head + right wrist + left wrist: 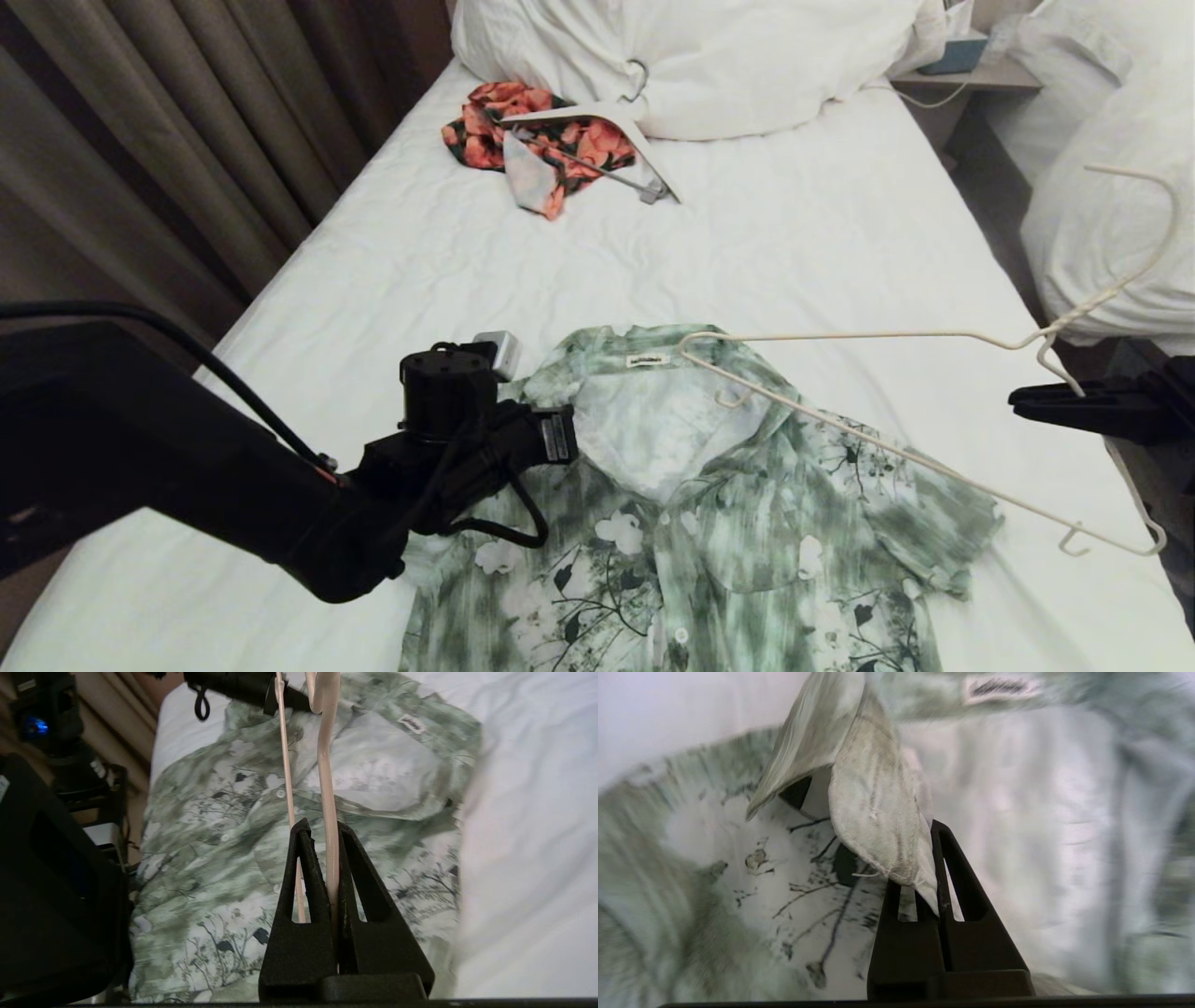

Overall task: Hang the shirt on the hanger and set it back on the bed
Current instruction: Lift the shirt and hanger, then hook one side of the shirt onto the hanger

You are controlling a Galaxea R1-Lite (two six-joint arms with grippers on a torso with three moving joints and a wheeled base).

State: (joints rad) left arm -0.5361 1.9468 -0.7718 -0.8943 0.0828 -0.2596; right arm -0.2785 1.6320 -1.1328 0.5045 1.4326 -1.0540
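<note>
Both grips are set, the left gripper (934, 868) pinching the collar of the shirt (709, 504) lying on the bed (794, 243), the right gripper (331, 858) clamping the hanger (896, 392) above it, so lift the collar gently while threading one hanger end into the neck opening.

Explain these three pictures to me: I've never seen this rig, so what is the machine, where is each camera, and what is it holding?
A two-armed robot faces a bed. One picture looks down from its head; the other two look out from each wrist, behind black fingers. A green floral shirt lies on the sheet. The left gripper is shut on the shirt's collar flap. The right gripper is shut on a thin wire hanger, held above the shirt. Farther up the bed lie an orange garment and a white hanger.
</note>
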